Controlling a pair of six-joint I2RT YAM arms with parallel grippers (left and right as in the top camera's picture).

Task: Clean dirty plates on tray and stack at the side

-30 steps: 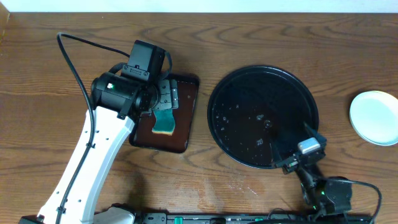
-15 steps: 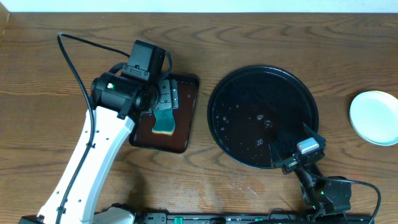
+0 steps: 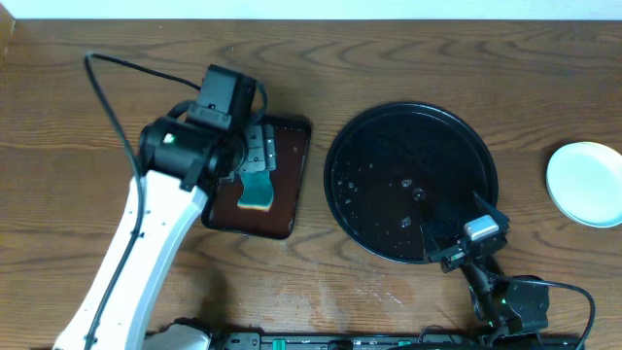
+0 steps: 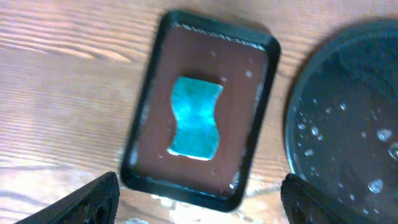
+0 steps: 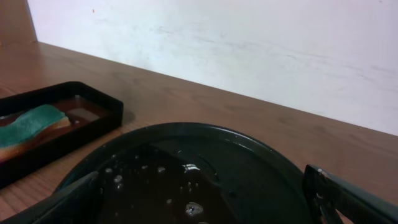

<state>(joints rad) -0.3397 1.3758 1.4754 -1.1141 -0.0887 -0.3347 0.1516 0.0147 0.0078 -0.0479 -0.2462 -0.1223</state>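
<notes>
Two arms, both empty. Left gripper (image 4: 199,186) hovers over the small dark brown rectangular tray (image 4: 252,124), jaws spread wide, gripping nothing. The teal sponge (image 4: 196,118) with a yellowish underside lies flat in that brown tray, apart from the fingers. Right of it, the large round glossy black tray (image 3: 389,146) carries only water droplets (image 3: 350,180), with no plates on it. Right gripper (image 5: 200,177) sits low at the near edge of the black tray, fingers wide apart, also holding nothing. Far right, at the frame edge on the brown wooden table (image 3: 437,58), are the pale white round plates (image 3: 586,185): probably a stack, count can't be told, no red smear visible.

Judgement: cleaning and stacking look done, and the sponge is put down. Next move likely just calls for the left arm to pull clear, drawing back to the left so it doesn't snag the sponge or the rim.
</notes>
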